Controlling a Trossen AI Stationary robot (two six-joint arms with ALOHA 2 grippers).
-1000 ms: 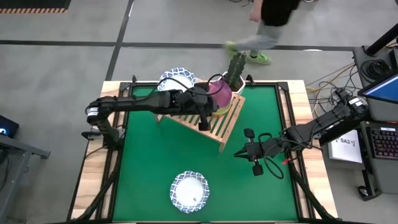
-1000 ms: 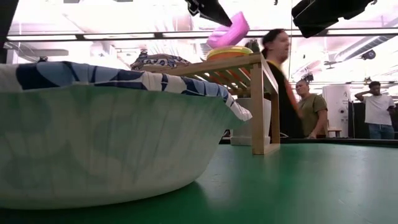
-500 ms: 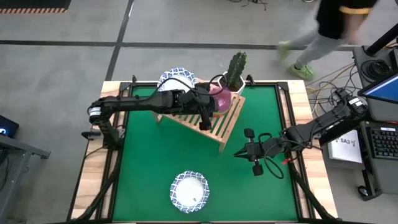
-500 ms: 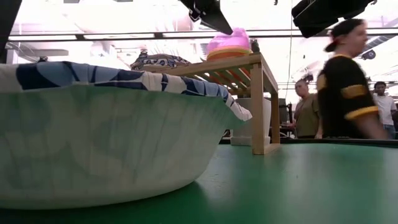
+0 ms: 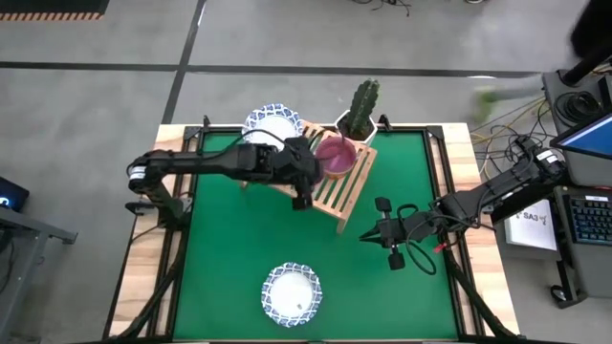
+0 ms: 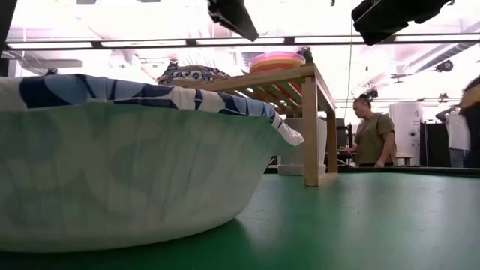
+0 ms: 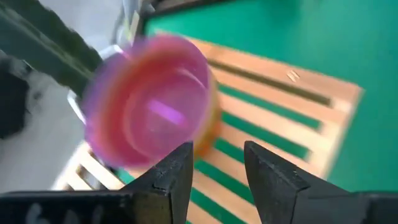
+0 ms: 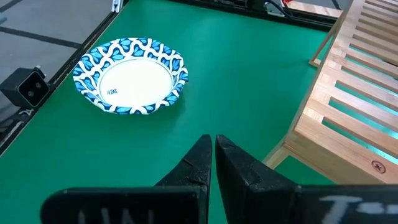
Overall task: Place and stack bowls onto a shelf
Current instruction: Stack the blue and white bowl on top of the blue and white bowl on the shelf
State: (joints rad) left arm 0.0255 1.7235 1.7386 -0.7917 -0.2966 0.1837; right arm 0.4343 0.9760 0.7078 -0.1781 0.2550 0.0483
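Bowls are stacked on the shelf [image 5: 330, 186] at upper centre, purple bowl [image 5: 334, 155] topmost; one patterned bowl [image 5: 292, 293] is left on the worktop [image 5: 229, 248] at the lower centre. Left gripper [image 5: 302, 199] fingers are spread and empty, right gripper [image 5: 368, 235] fingers pressed together.

Two blue-rimmed white bowls [image 5: 293, 292] [image 5: 272, 124], one purple bowl [image 5: 334, 156] atop a stack of indeterminate number, one wooden shelf [image 5: 337, 194], one cactus [image 5: 360, 105], two grippers [image 5: 303, 202] [image 5: 366, 235].
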